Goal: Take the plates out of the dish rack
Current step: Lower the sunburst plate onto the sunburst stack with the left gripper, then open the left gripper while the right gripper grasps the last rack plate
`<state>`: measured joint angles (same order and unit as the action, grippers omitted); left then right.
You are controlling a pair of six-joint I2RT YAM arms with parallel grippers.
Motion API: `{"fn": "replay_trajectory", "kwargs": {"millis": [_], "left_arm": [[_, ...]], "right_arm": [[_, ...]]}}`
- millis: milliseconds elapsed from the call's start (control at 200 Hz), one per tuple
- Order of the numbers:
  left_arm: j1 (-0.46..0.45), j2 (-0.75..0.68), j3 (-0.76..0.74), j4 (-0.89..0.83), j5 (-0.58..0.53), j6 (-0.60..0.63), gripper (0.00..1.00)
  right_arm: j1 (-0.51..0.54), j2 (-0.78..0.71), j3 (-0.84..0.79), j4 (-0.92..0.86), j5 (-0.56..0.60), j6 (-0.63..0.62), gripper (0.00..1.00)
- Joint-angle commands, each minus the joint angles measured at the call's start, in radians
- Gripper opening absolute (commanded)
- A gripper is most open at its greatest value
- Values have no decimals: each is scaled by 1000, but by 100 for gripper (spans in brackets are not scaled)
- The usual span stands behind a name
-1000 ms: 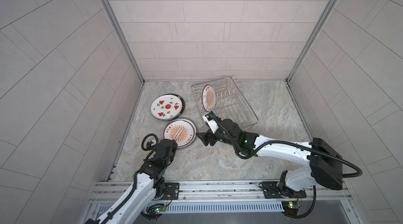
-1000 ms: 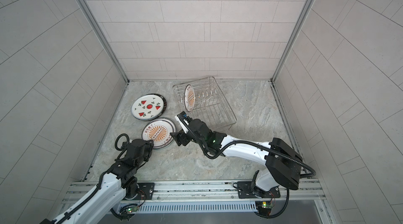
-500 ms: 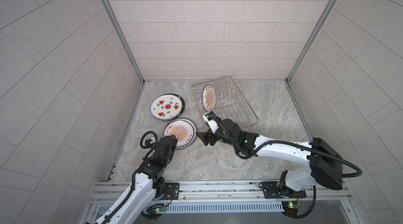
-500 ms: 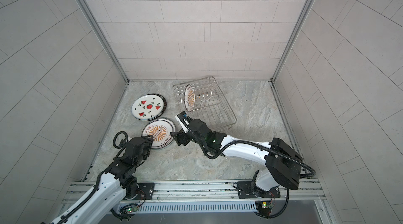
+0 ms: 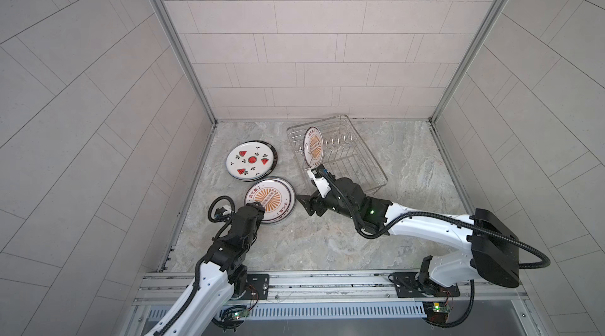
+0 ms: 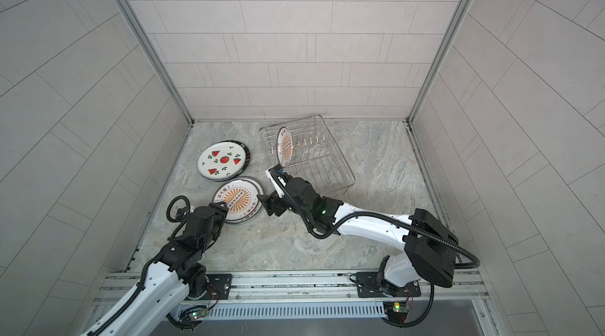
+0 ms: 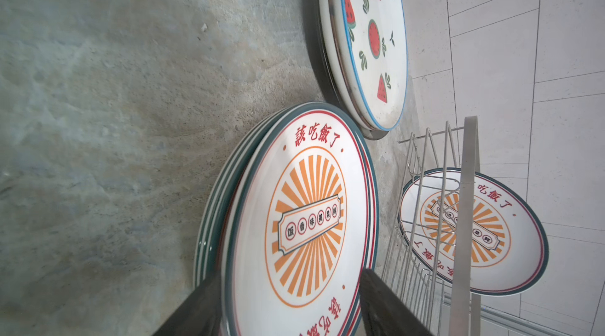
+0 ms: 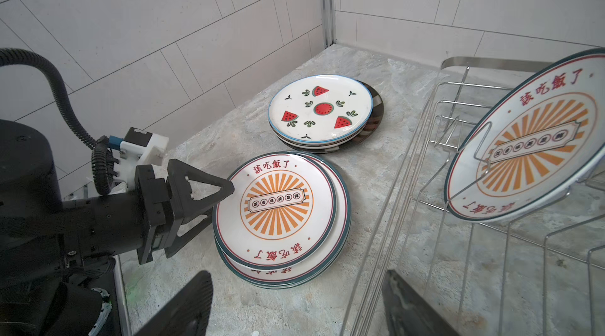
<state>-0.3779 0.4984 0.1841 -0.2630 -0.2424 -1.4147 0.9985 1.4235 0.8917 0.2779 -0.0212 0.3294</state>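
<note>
Left gripper (image 8: 221, 203): jaws apart, straddling the near rim of the top sunburst plate (image 8: 278, 206). One finger (image 8: 209, 184) sits over the rim, the other is below it. The left wrist view shows slack on both sides of the rim, so it reads as released, not clamped. Can't tell whether the upper finger touches the glaze.

That plate is the top of a short, slightly offset stack of sunburst plates (image 5: 271, 200) lying flat on the marbled table (image 5: 327, 239), near its left side. In both top views the left gripper (image 6: 224, 208) meets the stack at its near-left rim.

Right gripper (image 8: 296, 273): jaws wide, nothing between them. In both top views it (image 5: 306, 205) hangs low, just right of the sunburst stack, between that stack and the near-left corner of the dish rack (image 5: 347, 167), pointing at the stack. No visible contact with plate or rack.

Second stack: watermelon plate (image 5: 251, 160) on top, face up, with a dark plate edge sticking out underneath. It sits just behind the sunburst stack, closer to the left wall. Their rims are close, and I can't say if they touch.

The rack sits skewed on the table, right of both stacks and near the back wall. One sunburst plate (image 5: 313, 146) is in it, standing on edge at the far-left end, leaning slightly against the prongs. The other prong slots show bare wire.
</note>
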Motion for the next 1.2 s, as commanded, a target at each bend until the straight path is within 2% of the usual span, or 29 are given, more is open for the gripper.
{"fn": "replay_trajectory", "kwargs": {"millis": [0, 290, 415, 621, 761, 891, 1006, 1131, 1196], "left_arm": [[3, 6, -13, 44, -5, 26, 72], [2, 91, -12, 101, 32, 39, 72], [4, 62, -18, 71, 18, 33, 72], [3, -22, -12, -19, -9, 31, 83], [4, -46, 22, -119, -53, 31, 84], [3, -65, 26, -121, -68, 34, 87], [3, -76, 43, -119, -80, 48, 96], [-3, -78, 64, -45, -76, 93, 100], [-34, -54, 66, 111, -59, 221, 100]], "right_arm": [[0, -43, -3, -15, 40, -6, 83], [-8, -61, -19, 6, 50, 7, 83], [-13, -58, -15, 4, 53, 6, 83], [-28, -61, -15, 24, 53, 26, 84], [-44, -52, 0, 17, 54, 44, 84], [-85, -43, 17, 11, 55, 72, 84], [-137, -17, 66, -37, 60, 96, 86], [-198, 62, 199, -182, 113, 121, 90], [-223, 119, 266, -240, 147, 114, 90]]}}
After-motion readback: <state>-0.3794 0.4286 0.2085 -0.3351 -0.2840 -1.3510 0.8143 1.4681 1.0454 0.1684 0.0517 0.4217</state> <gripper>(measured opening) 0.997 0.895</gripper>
